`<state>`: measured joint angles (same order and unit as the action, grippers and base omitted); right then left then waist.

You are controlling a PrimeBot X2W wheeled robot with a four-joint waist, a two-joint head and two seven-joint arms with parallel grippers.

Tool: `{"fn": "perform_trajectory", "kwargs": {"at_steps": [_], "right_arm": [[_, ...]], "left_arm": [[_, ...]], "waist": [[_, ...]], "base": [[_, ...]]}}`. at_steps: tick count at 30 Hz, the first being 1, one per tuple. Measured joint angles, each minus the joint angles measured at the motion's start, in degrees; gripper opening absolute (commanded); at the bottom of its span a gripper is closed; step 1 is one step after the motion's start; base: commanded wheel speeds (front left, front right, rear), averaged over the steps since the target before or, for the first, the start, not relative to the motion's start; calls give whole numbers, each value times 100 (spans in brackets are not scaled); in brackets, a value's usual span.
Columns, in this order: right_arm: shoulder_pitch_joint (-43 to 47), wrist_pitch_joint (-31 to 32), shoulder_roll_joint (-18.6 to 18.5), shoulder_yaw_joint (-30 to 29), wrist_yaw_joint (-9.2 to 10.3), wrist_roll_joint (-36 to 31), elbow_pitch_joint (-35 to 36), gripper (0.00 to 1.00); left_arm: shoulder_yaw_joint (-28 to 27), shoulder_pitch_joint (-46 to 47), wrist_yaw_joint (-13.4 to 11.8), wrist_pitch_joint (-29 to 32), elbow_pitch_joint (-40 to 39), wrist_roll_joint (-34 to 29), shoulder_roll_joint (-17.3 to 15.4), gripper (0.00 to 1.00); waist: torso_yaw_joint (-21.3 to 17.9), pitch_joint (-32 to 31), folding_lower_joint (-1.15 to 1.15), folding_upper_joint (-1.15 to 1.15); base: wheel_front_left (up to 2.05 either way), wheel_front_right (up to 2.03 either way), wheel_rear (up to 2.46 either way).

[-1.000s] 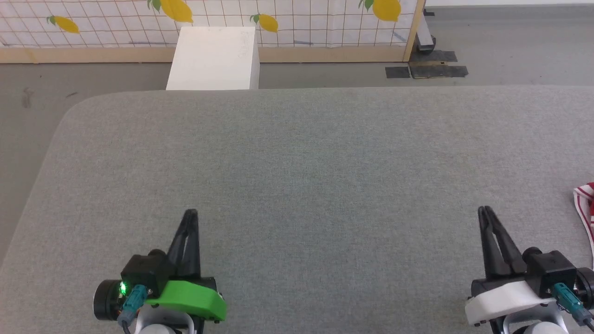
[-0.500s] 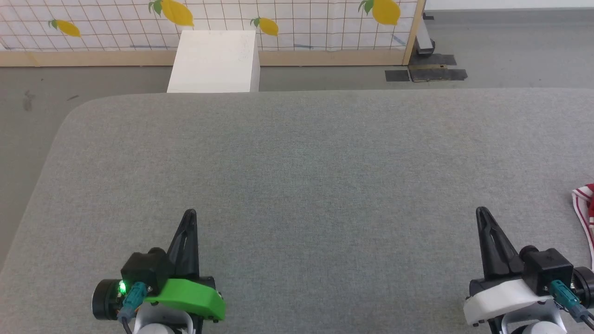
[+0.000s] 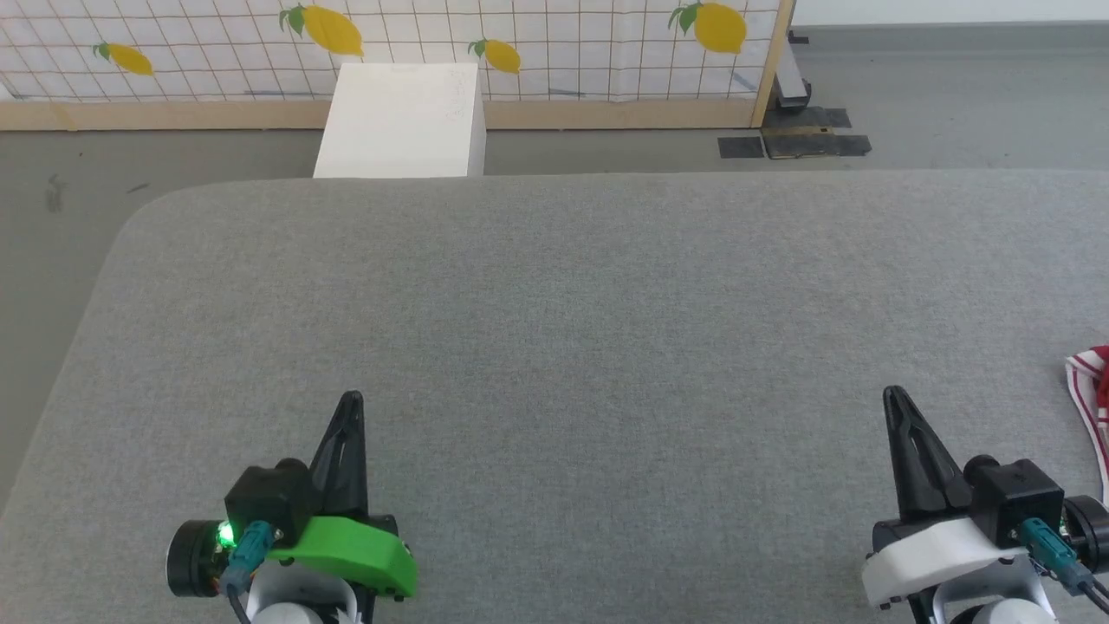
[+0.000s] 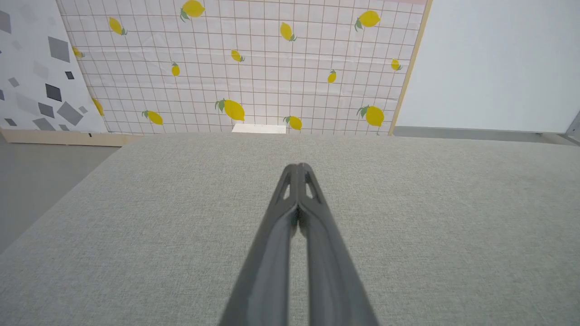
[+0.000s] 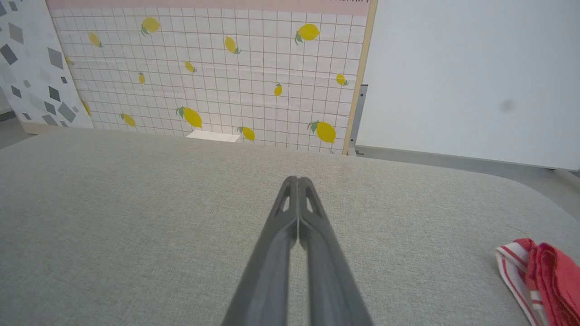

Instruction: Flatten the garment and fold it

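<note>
On the table (image 3: 554, 303), far right, the red jersey (image 5: 555, 276) looks limp, best pinched at its striped sleeve (image 5: 509, 265); left hand (image 3: 351, 397) and right hand (image 3: 892, 392) each sit closed, empty.

the shirt (image 3: 1088, 386) is cut off by the right edge of my head view; just a striped corner shows.
</note>
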<state>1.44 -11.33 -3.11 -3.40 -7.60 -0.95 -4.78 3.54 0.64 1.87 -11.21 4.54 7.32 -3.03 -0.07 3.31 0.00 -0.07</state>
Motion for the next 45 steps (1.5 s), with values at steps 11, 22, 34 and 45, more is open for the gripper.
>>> {"fn": "perform_trajectory", "kwargs": {"at_steps": [11, 22, 34, 45], "right_arm": [[-1, 133, 1, 35, 0, 1, 42, 0], [-3, 263, 1, 80, 1, 2, 98, 0], [-9, 432, 1, 122, 1, 15, 158, 0], [-15, 554, 1, 158, 1, 19, 211, 0]], "left_arm": [[-38, 0, -19, 111, -51, -123, 0, 0], [-79, -1, -43, 257, -111, -190, 0, 0], [-120, -1, -45, 409, -163, -268, 0, 0], [-163, -1, -77, 533, -215, -308, 0, 0]], "waist": [[1, -38, 0, 0], [2, -77, 0, 0], [3, -125, 0, 1], [4, -163, 0, 1]], "base": [[0, 0, 0], [0, 0, 0], [0, 0, 0], [0, 0, 0]]}}
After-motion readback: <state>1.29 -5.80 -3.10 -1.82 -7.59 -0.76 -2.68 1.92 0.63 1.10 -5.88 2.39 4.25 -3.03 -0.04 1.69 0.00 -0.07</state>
